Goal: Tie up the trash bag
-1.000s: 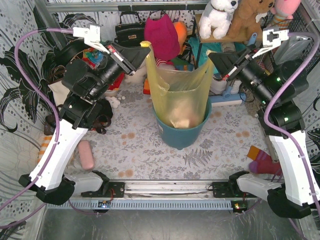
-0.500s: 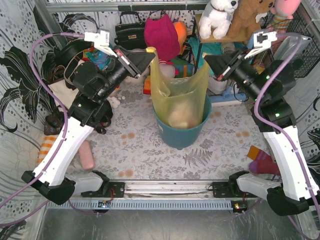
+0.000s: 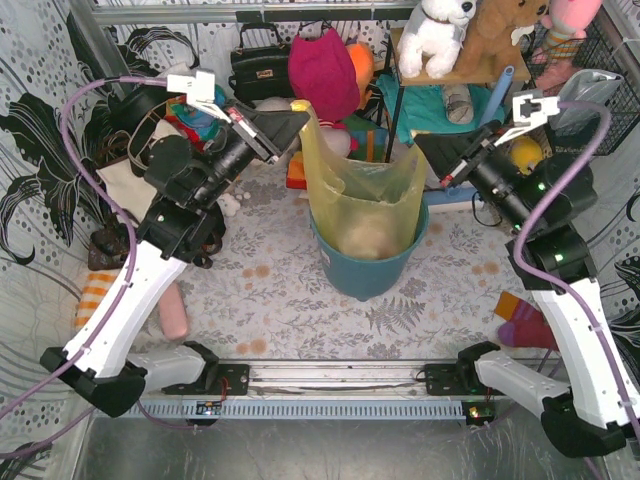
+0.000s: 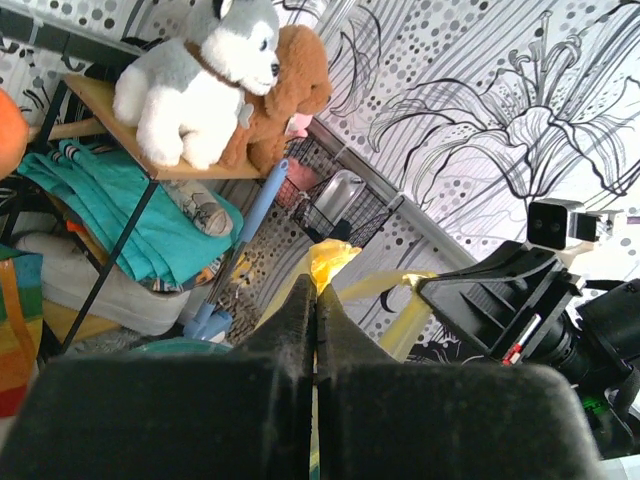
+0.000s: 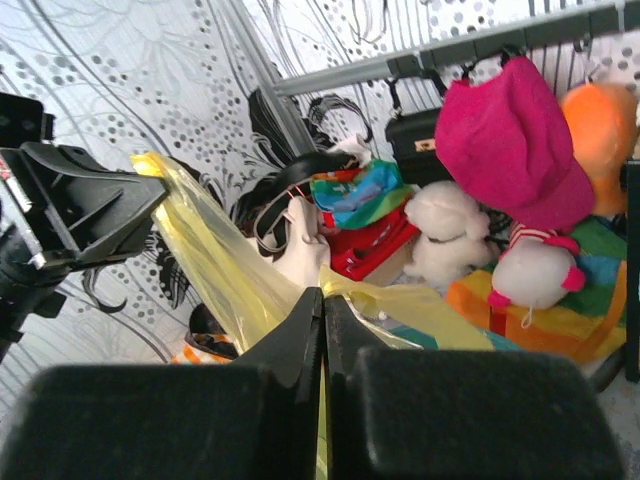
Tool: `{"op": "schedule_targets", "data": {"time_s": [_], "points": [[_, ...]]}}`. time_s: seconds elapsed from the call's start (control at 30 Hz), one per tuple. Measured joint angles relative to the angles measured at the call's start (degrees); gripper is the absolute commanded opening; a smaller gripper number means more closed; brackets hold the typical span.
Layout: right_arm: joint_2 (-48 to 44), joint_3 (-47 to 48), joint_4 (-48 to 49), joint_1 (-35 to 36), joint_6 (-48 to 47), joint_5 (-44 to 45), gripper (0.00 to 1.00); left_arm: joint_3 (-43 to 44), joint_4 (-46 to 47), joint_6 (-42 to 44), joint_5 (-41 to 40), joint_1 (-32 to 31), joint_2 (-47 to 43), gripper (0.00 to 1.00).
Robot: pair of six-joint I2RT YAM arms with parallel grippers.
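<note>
The floral-patterned table [image 3: 260,300] carries a teal bin [image 3: 362,275], a pink oblong [image 3: 174,312] and a multicoloured sock [image 3: 520,322].

The trash bag [image 3: 362,190] is thin, glossy, crinkled plastic, and the bin [image 3: 365,272] is smooth matt plastic.

The walls [image 3: 30,120] on the left and right were white sheets printed with black flowers and dots. The table [image 3: 280,290] carried a pale grey cloth with a fern and flower pattern and some orange-brown spots. At the far right a wooden shelf [image 3: 460,77] on thin black legs held plush toys [image 3: 437,30]. A metal bar [image 3: 250,13] ran along the far side, and a black handbag [image 3: 258,68] hung under it. The light was bright and even.
</note>
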Motion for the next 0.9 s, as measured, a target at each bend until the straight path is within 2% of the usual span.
{"op": "schedule_targets", "data": {"time_s": [0.13,0.33,0.43,0.57,0.77,0.9], "points": [[2.75,0.17,-0.61,0.0,-0.02,0.61,0.0,0.35,-0.28,-0.44,0.57,0.0,2.21,0.0],[9.64,12.44,-2.67,0.0,-0.46,-0.46,0.0,10.78,-5.16,1.95,0.98,0.0,6.12,0.0],[9.16,14.03,-1.99,0.0,-0.28,-1.62,0.0,12.31,-6.05,3.37,0.72,0.0,4.94,0.0],[6.73,9.05,0.92,0.0,1.09,-2.14,0.0,11.52,-7.08,4.55,-0.35,0.0,2.4,0.0],[4.92,-3.13,3.54,0.0,4.04,-2.05,0.0,5.09,-7.78,5.22,-2.56,0.0,-0.87,0.0],[7.02,-2.97,2.89,0.0,4.57,-2.1,0.0,4.02,-9.7,5.44,-3.37,0.0,-0.02,0.0]]}}
